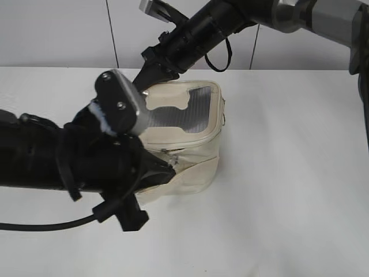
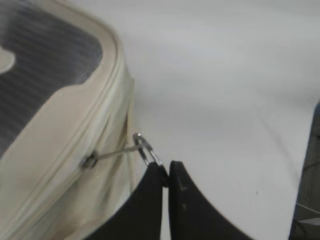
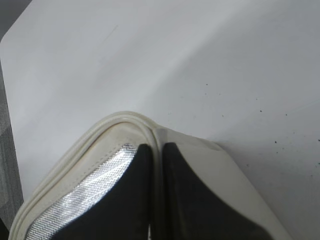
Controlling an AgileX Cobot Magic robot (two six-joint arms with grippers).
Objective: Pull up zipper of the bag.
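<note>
Exterior view puts the cream bag (image 1: 187, 135) near the middle of the white tabletop (image 1: 300, 173), with wide bare surface to its right and in front, and the wall line close behind it. Its lid carries a grey mesh panel (image 1: 184, 109) framed by cream piping, and a seam runs around the body just below the lid; the front lower corner looks creased.

Left wrist view shows the zipper slider (image 2: 89, 161) sitting on that seam at a corner of the bag, with a thin metal pull (image 2: 117, 151) stretched outward to a small ring (image 2: 148, 149). The left gripper (image 2: 165, 176) has its dark fingers (image 2: 150, 200) pressed together on the ring, just off the bag's side, with open tabletop beyond.

Right wrist view shows the right gripper (image 3: 157, 150) with its fingers (image 3: 137, 180) closed on the piped rim of the lid at the bag's far corner, one over the mesh, one outside it.
</note>
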